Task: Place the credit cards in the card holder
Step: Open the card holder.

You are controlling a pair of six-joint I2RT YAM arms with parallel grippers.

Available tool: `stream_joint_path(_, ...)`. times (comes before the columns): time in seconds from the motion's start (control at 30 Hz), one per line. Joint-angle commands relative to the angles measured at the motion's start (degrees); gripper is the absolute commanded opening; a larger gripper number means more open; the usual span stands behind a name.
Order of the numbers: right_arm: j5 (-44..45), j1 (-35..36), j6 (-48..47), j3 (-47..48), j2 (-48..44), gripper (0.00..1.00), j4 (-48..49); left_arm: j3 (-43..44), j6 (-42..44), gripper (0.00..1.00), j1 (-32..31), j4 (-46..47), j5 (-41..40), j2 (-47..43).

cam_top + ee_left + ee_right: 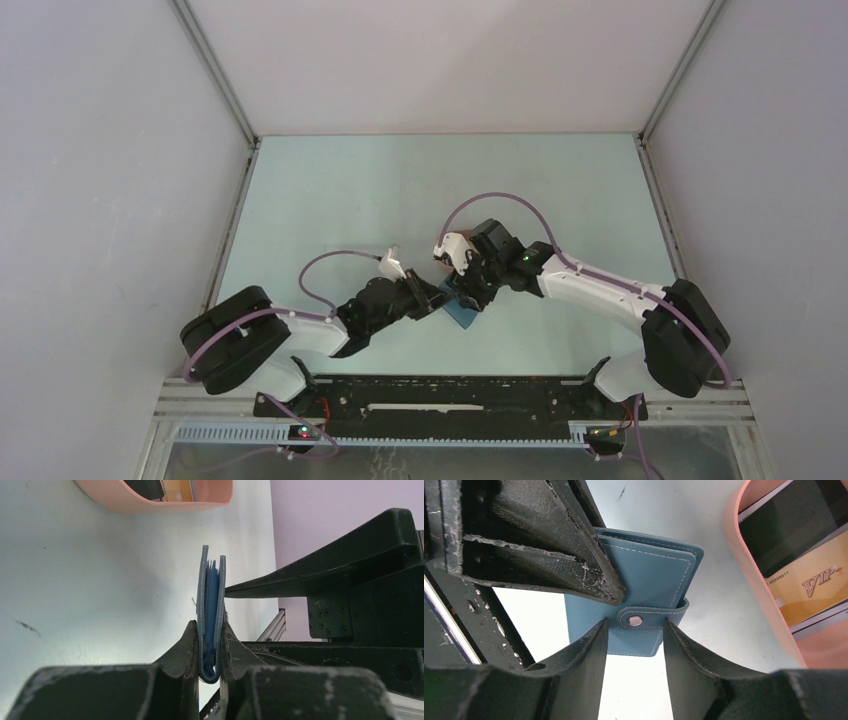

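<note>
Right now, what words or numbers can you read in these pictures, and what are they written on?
"VIP": on the gold card lying in the pink tray.
"88886617": tiny digits just above it on the same card. The start is hidden by the rim, so I am not sure of them.
The blue wallet and the black card show no writing.

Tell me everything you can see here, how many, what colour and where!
card holder: one, blue, snapped shut, held in the left claw.
credit cards: at least two, one black, one gold, lying in the tray.
tray: one, salmon-pink, on the table near the card holder.
table: one, pale blue-green, under everything.
left claw: one, black, shut on the card holder.
right claw: one, black, open either side of the snap tab.
arms: two, white and black, left and right, at the near edge.
</note>
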Motion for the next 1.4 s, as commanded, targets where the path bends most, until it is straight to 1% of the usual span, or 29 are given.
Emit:
stream_joint_path(0.0, 4.71, 0.95, 1.06, 1.45, 0.73, 0.52, 2.31, 3.42, -0.15, 0.00, -0.48, 2.39, 0.82, -3.07)
stream_joint_path(0.1, 4.83, 0.82, 1.39, 1.48, 0.36, 0.51, 2.81, 3.63, -0.16, 0.00, -0.57, 2.29, 2.68, -3.35)
stream_joint_path(0.2, 3.82, 0.28, 1.80, 1.48, 0.24, 0.41, 3.17, 4.30, 0.03, 0.00, -0.74, 1.76, 3.66, -3.35)
stream_joint_path(0.27, 3.91, 0.10, 1.79, 1.47, 0.12, 0.33, 3.31, 4.60, 0.17, 0.00, -0.83, 1.23, 3.95, -3.20)
stream_joint_path(0.3, 3.88, 0.08, 1.70, 1.44, -0.11, 0.32, 3.34, 4.69, 0.18, 0.00, -0.83, 0.83, 3.98, -3.12)
stream_joint_path(0.37, 3.86, 0.03, 1.38, 1.47, -0.63, 0.32, 3.32, 4.71, 0.16, 0.00, -0.88, 0.02, 3.62, -2.94)
stream_joint_path(0.47, 1.82, 0.11, 0.61, 1.48, -1.13, 0.38, 2.82, 4.80, -0.13, 0.00, -0.84, -0.47, 3.22, -2.71)
stream_joint_path(0.57, 2.70, 0.95, 0.24, 1.48, -1.00, 0.43, 3.16, 5.40, -0.30, 0.00, -0.86, -0.52, 3.78, -2.25)
stream_joint_path(0.73, 5.96, 1.71, 0.12, 1.48, -0.72, 0.43, 3.98, 5.70, -0.67, 0.00, -0.92, -0.52, 4.46, -2.01)
stream_joint_path(0.8, 6.60, 1.74, -0.03, 1.44, -0.58, 0.39, 4.11, 5.70, -0.67, 0.00, -0.92, -0.52, 4.64, -2.05)
stream_joint_path(0.83, 6.95, 1.72, -0.05, 1.43, -0.67, 0.32, 4.25, 5.70, -0.68, 0.00, -0.97, -0.52, 4.75, -2.06)
stream_joint_path(0.9, 7.51, 1.74, -0.29, 1.16, -1.16, 0.25, 4.63, 5.70, -0.65, 0.00, -0.95, -0.52, 4.92, -1.96)
stream_joint_path(1.07, 9.50, 1.42, -0.84, 0.95, -1.84, 0.02, 4.80, 5.29, -0.68, 0.00, -1.01, -0.52, 4.79, -2.01)
stream_joint_path(1.1, 9.59, 1.21, -0.85, 0.93, -1.90, 0.00, 4.74, 5.12, -0.63, 0.00, -1.06, -0.52, 4.70, -2.08)
stream_joint_path(1.27, 9.70, -0.45, -1.11, 0.95, -2.35, 0.00, 4.16, 4.28, -0.12, 0.00, -0.98, -0.55, 4.68, -2.61)
stream_joint_path(1.37, 6.13, -2.61, -1.33, 1.02, -3.16, 0.00, 2.74, 3.26, 2.55, 0.00, -0.87, 1.16, 5.17, -3.87)
